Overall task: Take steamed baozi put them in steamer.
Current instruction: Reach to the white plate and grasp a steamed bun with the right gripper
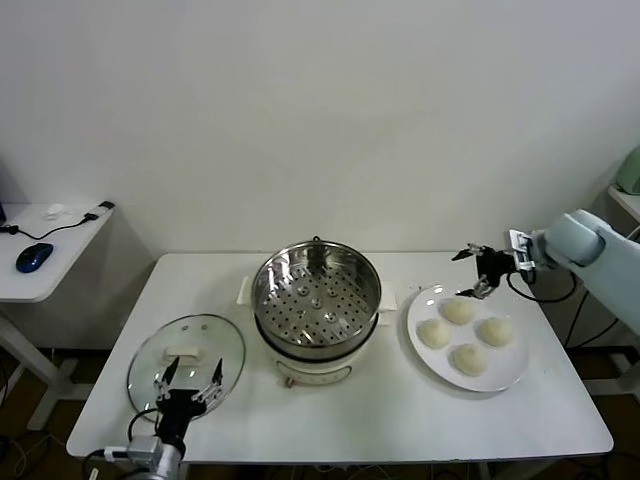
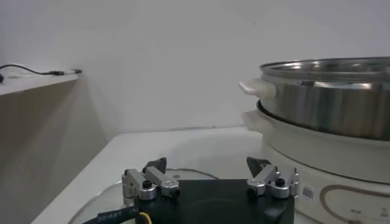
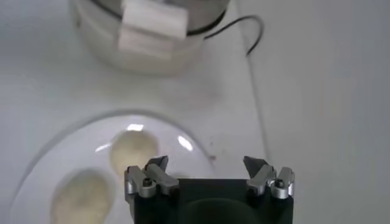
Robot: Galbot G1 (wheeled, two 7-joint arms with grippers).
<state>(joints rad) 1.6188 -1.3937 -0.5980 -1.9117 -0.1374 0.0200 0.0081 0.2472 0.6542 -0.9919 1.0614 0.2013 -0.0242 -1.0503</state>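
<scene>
White desk [image 1: 400, 420]: four steamed baozi [image 1: 466, 335] sit plated at its right edge; steamer [image 1: 316, 300] centred, empty. I hold right gripper [image 1: 474, 268] above them, fingers spread to grasp; left gripper [image 1: 187, 386] idles, spread, front-left.

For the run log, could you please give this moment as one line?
baozi: four on plate | steamer: empty | right tool: open above plate's far edge | left tool: open over glass lid
</scene>
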